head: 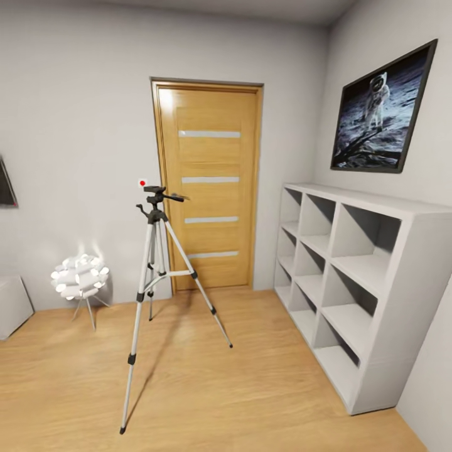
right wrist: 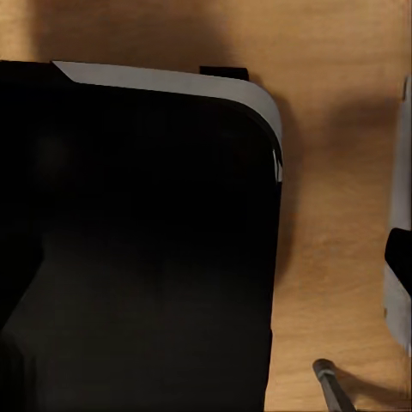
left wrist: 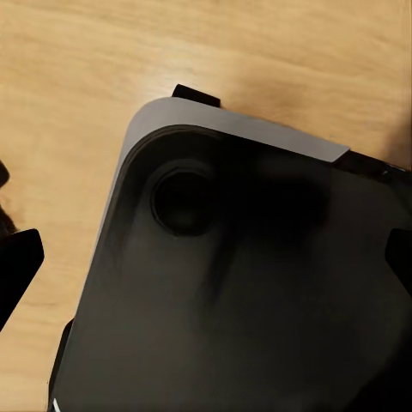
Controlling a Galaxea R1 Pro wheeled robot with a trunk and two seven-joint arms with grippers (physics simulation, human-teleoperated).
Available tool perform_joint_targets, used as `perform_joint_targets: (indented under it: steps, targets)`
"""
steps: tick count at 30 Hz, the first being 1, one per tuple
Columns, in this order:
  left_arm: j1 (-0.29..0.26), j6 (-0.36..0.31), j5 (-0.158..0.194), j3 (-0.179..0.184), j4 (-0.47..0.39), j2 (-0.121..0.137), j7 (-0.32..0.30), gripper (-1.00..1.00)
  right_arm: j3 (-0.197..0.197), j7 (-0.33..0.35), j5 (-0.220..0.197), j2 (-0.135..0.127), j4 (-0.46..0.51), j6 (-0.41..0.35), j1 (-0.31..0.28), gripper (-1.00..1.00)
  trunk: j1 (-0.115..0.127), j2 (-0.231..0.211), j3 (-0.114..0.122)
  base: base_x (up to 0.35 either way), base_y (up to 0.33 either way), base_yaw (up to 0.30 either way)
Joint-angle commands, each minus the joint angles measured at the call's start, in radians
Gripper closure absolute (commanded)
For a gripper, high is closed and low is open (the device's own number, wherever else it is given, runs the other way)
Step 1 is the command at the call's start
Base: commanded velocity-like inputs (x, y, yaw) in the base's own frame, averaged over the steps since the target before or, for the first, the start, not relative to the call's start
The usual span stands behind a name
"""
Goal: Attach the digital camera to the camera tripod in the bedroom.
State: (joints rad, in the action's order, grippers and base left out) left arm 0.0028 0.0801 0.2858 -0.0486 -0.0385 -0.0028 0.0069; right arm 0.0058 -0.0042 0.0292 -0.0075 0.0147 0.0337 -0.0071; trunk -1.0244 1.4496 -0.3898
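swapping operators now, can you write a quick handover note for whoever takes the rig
Grippers: both wrist views look down on the robot's dark base over the wood floor; whether the jaws are open or shut cannot be told.
Things: camera tripod stands on the floor in front of the wooden door, white shelf unit to its right. No digital camera can be made out.
Done: nothing attached yet.
Left: find the camera, pick it up, mount it on the tripod head.

Head view bright, even, soft w/ slight render blur; lamp point(head: 80, 277) glows white, throwing glare on wall just behind it; tripod point(head: 152, 276) casts faint shadow on floor point(head: 251, 389) toward the door point(head: 210, 188); shelf point(head: 370, 276) cubbies shaded inside; verticals lean at frame edges, wide-angle; wrist views dim, base point(left wrist: 257, 300) near-black, blurred, dark shadow patches on wood beside it.
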Motion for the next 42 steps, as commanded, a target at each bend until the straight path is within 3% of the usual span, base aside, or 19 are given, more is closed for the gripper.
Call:
perform_joint_targets:
  steps: [1, 23, 34, 42]
  targets:
    - [0.000, 0.001, 0.001, -0.005, -0.001, 0.000, 0.001, -1.00, 0.000, -0.001, 0.003, 0.000, -0.001, 0.003, -0.001, -1.00, -0.001, 0.000, -0.001, 0.313, 0.000, 0.268]
    - [0.000, 0.003, 0.008, -0.007, -0.003, 0.000, 0.002, -1.00, -0.003, -0.003, 0.000, -0.014, 0.000, 0.004, -0.001, -1.00, -0.001, 0.000, -0.001, 0.055, 0.000, 0.269]
    - [0.000, 0.003, 0.106, -0.005, -0.003, 0.001, 0.001, -1.00, -0.003, -0.004, 0.000, -0.022, 0.001, 0.007, -0.001, -1.00, -0.001, 0.000, -0.001, 0.000, 0.000, 0.270]
    - [0.000, 0.003, 0.132, -0.005, -0.003, 0.000, 0.001, -1.00, -0.002, -0.005, -0.001, -0.036, 0.011, 0.049, -0.001, -1.00, -0.001, 0.000, -0.001, 0.000, 0.000, 0.270]
